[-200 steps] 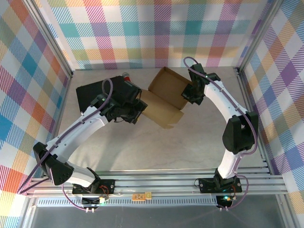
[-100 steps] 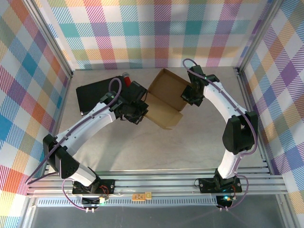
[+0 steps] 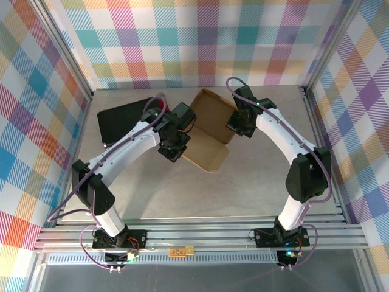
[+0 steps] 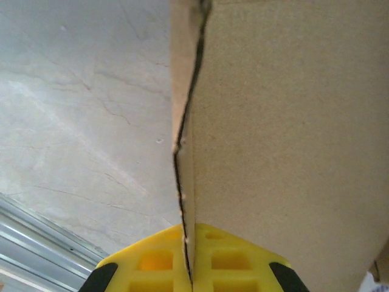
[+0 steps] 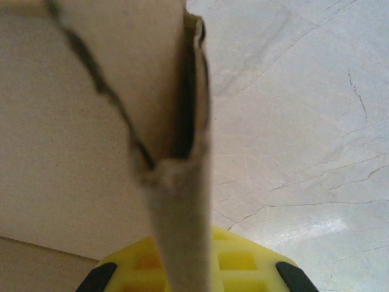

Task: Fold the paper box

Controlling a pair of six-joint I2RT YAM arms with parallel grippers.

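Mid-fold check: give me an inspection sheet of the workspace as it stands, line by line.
Surface: table, pale, marbled.
Job's things: paper box, brown, open, at far centre; its flap lies toward the arms.
Clutter: black case at far left, partly under the left arm.
Pincers: left pincer shut on the flap's left edge; right pincer shut on the box's right wall.
Cables: purple cables run along both arms.
Surroundings: plaid walls; aluminium rails at the near edge.

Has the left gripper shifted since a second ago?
Yes. The left gripper turned, moved lower and closed on the paper box flap edge.
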